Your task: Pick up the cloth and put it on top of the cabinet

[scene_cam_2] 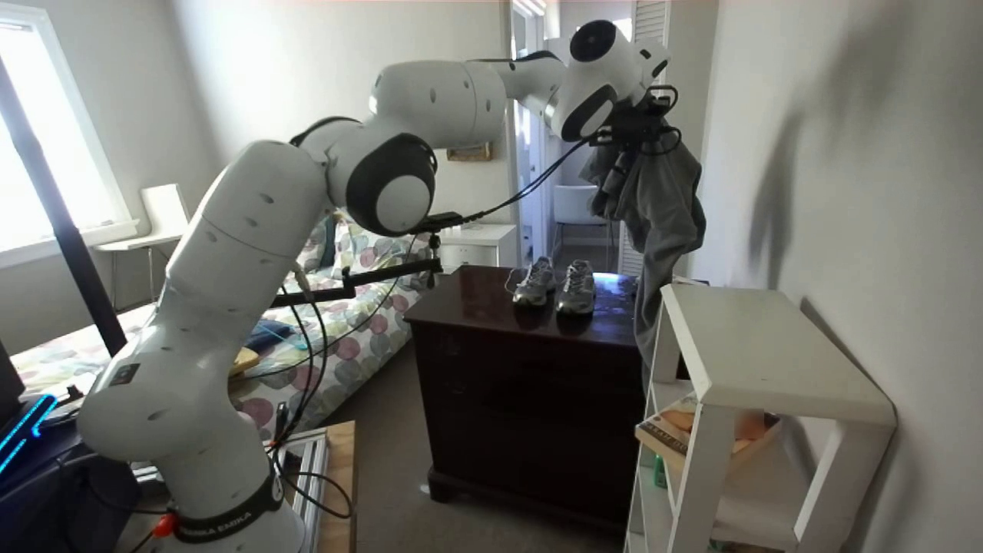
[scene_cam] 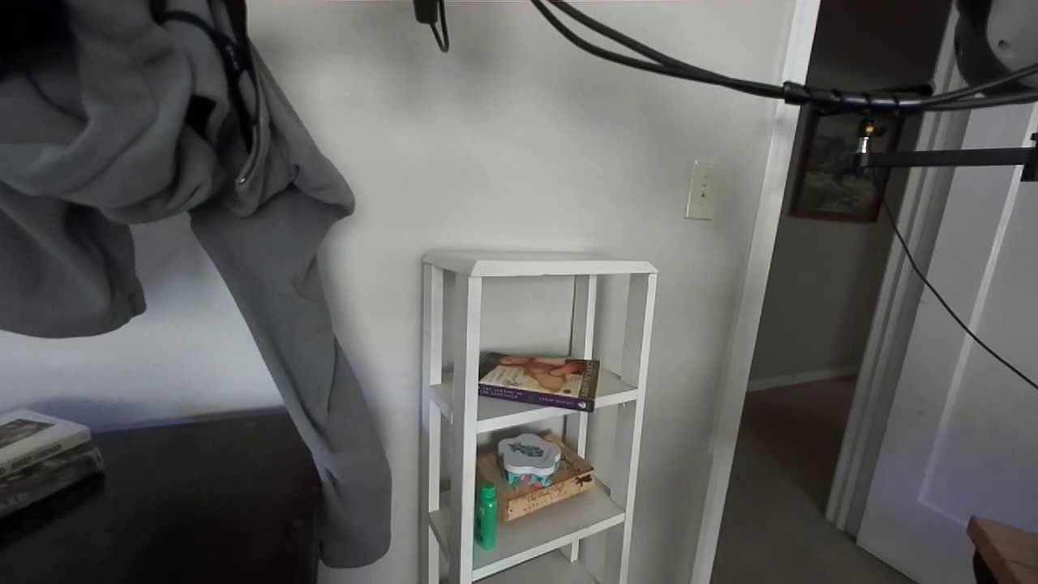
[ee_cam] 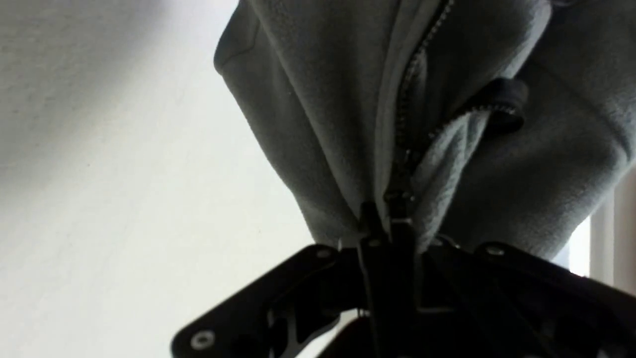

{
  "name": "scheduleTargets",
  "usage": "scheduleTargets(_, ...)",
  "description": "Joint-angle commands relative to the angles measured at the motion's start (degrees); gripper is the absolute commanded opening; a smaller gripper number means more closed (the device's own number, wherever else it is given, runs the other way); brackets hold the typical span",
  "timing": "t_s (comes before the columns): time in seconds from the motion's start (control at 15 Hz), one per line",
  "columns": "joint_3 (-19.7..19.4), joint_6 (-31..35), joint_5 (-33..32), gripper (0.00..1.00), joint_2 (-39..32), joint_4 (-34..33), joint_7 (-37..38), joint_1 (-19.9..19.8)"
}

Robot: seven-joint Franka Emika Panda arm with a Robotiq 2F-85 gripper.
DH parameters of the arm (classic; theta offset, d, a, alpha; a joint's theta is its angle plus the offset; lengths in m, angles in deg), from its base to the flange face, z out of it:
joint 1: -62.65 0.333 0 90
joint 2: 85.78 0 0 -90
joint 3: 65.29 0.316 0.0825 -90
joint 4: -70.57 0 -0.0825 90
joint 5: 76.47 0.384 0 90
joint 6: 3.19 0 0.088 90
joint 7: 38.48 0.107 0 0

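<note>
— Start at the left. What is there?

— In an exterior view, a bright window (scene_cam_2: 61, 138), a white chair (scene_cam_2: 163, 211) near it, then my own arm (scene_cam_2: 253, 200), arching up and across. Behind it lies a bed (scene_cam_2: 369, 330) under a spotted cover.

— And past the bed?

— A dark chest (scene_cam_2: 530, 407), with a pair of grey shoes (scene_cam_2: 576, 290) upright on top. In an exterior view, stacked books (scene_cam: 40, 442) lie at the left edge.

— Now you. What have you got up there?

— A good pinch of cloth (scene_cam_2: 664, 203): grey, soft-looking, with a zip running down into my grip. My gripper (ee_cam: 383, 226) has its two fingers (ee_cam: 403, 243) drawn narrow on the bunched fabric. In both exterior views it hangs in folds, and one long, sleeve-like end drops by the chest's right edge, left of the white shelf (scene_cam_2: 783, 346). Whether it touches either, I cannot tell.

— Which of those is the cabinet?

— I can't say. My grip is higher than both tops.

— Further right?

— The shelf stands against the wall (scene_cam: 519, 146). In an exterior view, its tiers hold a green bottle (scene_cam: 486, 515), upright; right of that, a scalloped container (scene_cam: 529, 458) on a tan box (scene_cam: 559, 493); one tier up, a paperback (scene_cam: 539, 377), cover upward. Then come a wall plate (scene_cam: 701, 191), a door frame (scene_cam: 761, 268) and, through it, a framed picture (scene_cam: 835, 174).
</note>
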Motion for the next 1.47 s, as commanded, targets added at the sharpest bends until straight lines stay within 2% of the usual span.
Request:
scheduleTargets(0.0, -4.0, -1.1, -0.4, 0.02, 12.5, 13.6, 5.8, -2.3)
scheduleTargets(0.4, -13.5, 1.0, -2.4, 0.02, 27.2, 28.2, 14.8, -2.3)
scheduleTargets(0.6, -19.3, 2.5, -7.3, 0.02, 33.6, 36.1, 21.8, -1.5)
scheduleTargets(0.8, -24.5, 3.3, -18.2, 0.02, 38.8, 42.8, 34.0, -1.2)
scheduleTargets(1.0, -27.8, 2.2, -29.8, 0.02, 42.2, 47.1, 46.9, -2.8)
scheduleTargets(1.27, -29.2, -1.4, -43.0, 0.02, 44.2, 50.0, 63.7, -5.4)
scheduleTargets(1.4, -29.3, -3.6, -46.7, 0.02, 45.1, 51.9, 70.5, -6.5)
